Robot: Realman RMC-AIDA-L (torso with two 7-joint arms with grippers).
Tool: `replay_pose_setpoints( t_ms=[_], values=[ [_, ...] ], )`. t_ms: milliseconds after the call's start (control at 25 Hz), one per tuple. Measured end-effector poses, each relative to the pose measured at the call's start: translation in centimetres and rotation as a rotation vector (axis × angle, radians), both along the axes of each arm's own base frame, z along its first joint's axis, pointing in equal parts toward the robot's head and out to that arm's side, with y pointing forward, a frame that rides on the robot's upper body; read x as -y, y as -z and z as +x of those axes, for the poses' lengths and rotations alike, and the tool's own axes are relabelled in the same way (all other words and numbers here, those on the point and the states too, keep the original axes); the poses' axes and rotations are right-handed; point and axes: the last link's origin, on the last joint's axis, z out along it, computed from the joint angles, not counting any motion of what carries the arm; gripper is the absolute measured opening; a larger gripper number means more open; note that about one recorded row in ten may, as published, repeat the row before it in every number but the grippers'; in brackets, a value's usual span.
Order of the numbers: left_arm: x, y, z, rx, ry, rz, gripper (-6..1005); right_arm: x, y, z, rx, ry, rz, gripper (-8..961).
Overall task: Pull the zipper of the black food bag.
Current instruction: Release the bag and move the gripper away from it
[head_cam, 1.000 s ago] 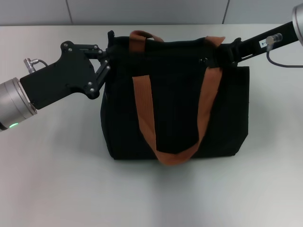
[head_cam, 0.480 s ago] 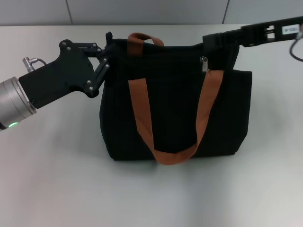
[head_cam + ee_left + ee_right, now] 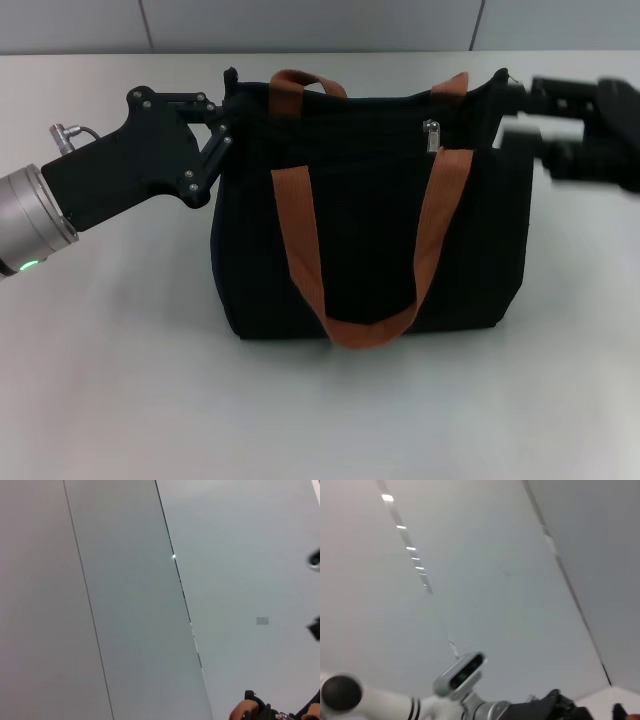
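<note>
The black food bag (image 3: 370,230) lies in the middle of the table in the head view, with two rust-brown handles (image 3: 300,240). The silver zipper pull (image 3: 432,135) hangs at the top edge, right of middle, with nothing holding it. My left gripper (image 3: 228,105) is shut on the bag's top left corner. My right gripper (image 3: 522,115) is blurred beside the bag's top right corner, its two fingers apart and empty. A bit of brown handle (image 3: 245,712) shows in the left wrist view.
The bag rests on a pale grey table (image 3: 120,380) with a wall line behind it. The left wrist view shows mostly wall panels. The right wrist view shows wall panels and the left arm with its wrist camera (image 3: 462,672).
My right gripper has left the zipper pull, lifted off the bag's top edge and swung out to the bag's right side. The pull, the bag and the left arm have stayed in place.
</note>
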Motion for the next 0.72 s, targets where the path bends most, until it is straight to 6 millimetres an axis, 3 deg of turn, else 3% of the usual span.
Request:
replay_pose_setpoints(
  t_ms=[120, 440, 720],
  values=[
    [-0.1, 0.0, -0.1, 0.002, -0.021, -0.009, 77, 2.0, 1.7, 1.9, 0.004, -0.103, 0.073, 695],
    [-0.5, 0.0, -0.8, 0.006, -0.096, -0.036, 79, 5.8, 6.1, 5.0, 0.122, -0.209, 0.118, 775],
    [-0.1, -0.1, -1.1, 0.006, -0.108, -0.063, 81, 6.0, 6.3, 5.4, 0.130, -0.191, 0.127, 776]
  ],
)
